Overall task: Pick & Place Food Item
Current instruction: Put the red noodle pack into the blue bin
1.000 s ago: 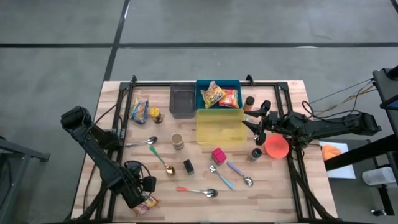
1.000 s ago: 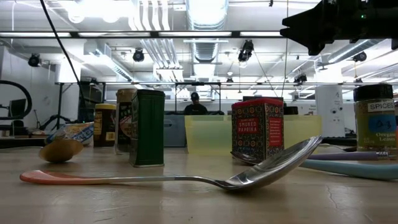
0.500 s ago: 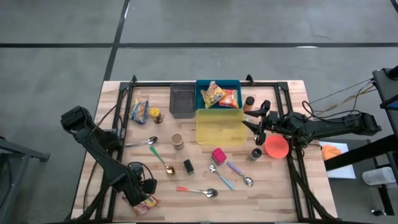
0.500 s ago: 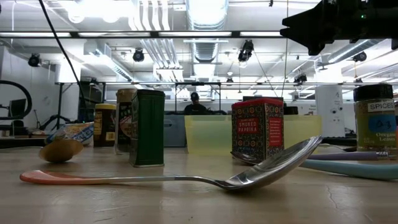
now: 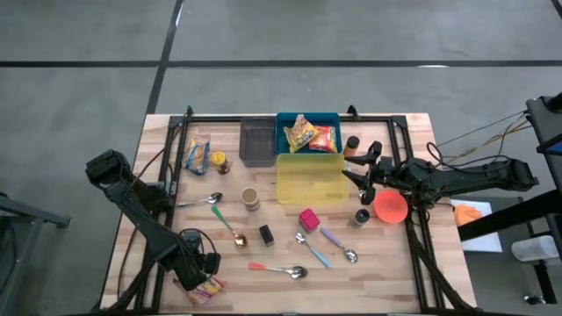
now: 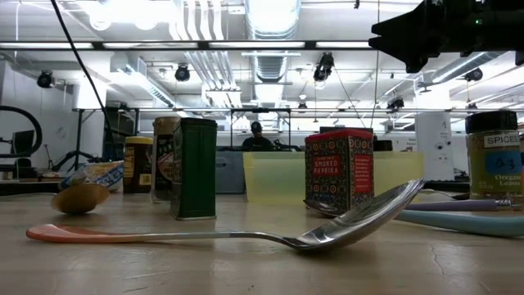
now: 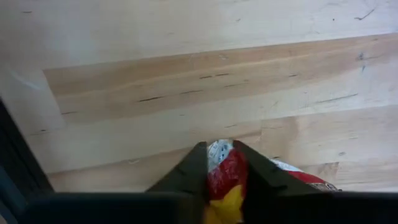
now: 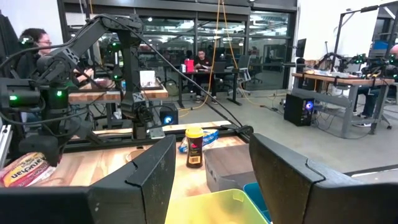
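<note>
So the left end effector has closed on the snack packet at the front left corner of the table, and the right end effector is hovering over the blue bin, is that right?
Not quite. The left end effector has closed on the snack packet at the front left corner, as the left wrist view shows. The right end effector, though, hovers beside the yellow bin, not over the blue bin; the high view shows this.

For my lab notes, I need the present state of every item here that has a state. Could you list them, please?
left gripper: shut on snack packet, at the table's near left corner.
right gripper: open, empty, above yellow bin's right edge.
yellow bin: empty.
blue bin: holds two snack bags.
grey bin: empty.
</note>
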